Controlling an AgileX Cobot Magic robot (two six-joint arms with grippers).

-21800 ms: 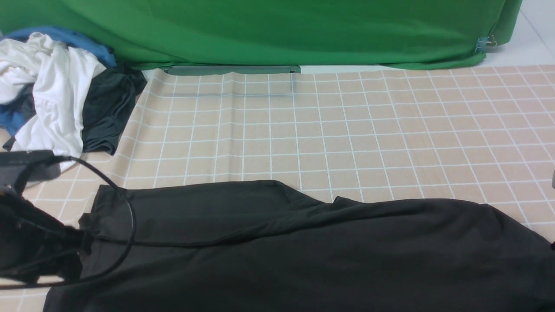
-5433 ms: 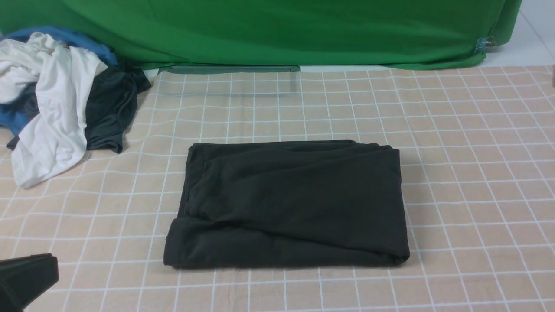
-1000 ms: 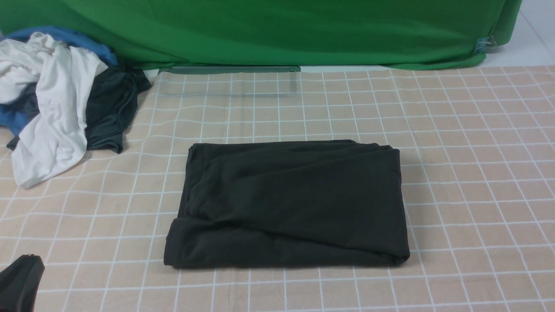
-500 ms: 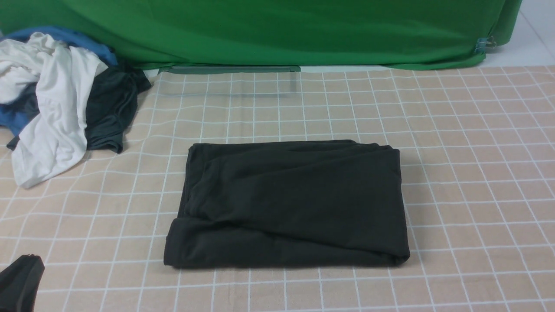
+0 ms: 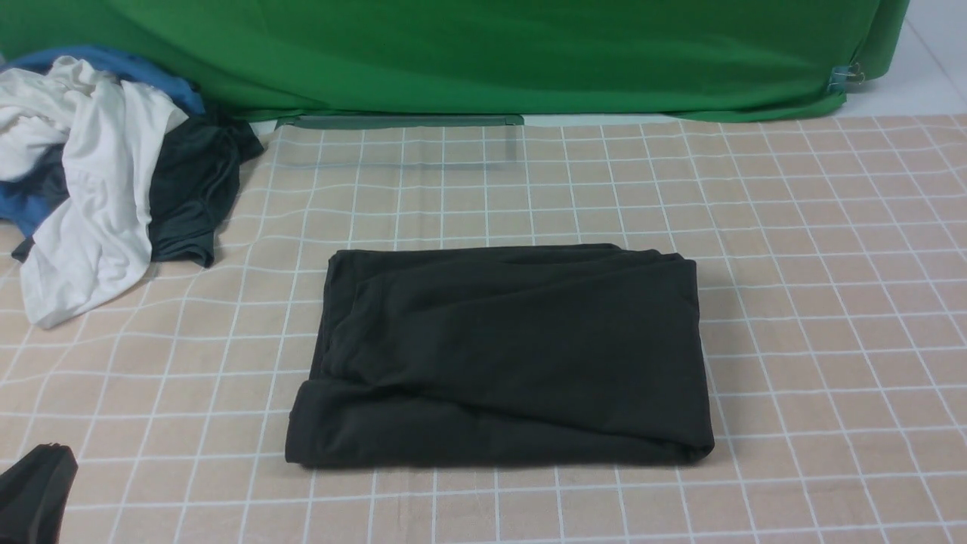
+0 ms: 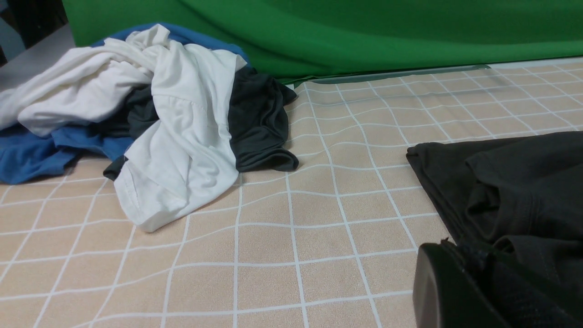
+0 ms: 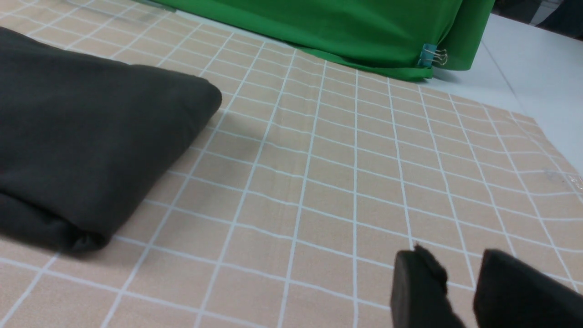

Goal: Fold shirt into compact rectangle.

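The black shirt [image 5: 498, 355] lies folded into a thick rectangle in the middle of the checked cloth, with no print showing. In the front view only a tip of my left gripper [image 5: 34, 491] shows, at the bottom left corner and well clear of the shirt. In the left wrist view the left gripper [image 6: 473, 262] has its fingers pressed together and holds nothing; the shirt's [image 6: 514, 182] corner lies just beyond it. My right gripper [image 7: 460, 269] hovers over bare cloth with a gap between its fingers. It is empty and off to the side of the shirt's [image 7: 82, 136] rounded fold.
A pile of white, blue and dark teal-grey clothes [image 5: 98, 174] sits at the back left. A green backdrop [image 5: 483, 53] hangs along the far edge, held by a binder clip [image 7: 430, 54]. The checked cloth [image 7: 537, 136] ends at the right on white table.
Nothing has moved over the last second. Much earlier the shirt lay spread along the front; it now lies folded. My left gripper has since drawn back toward the bottom left corner.
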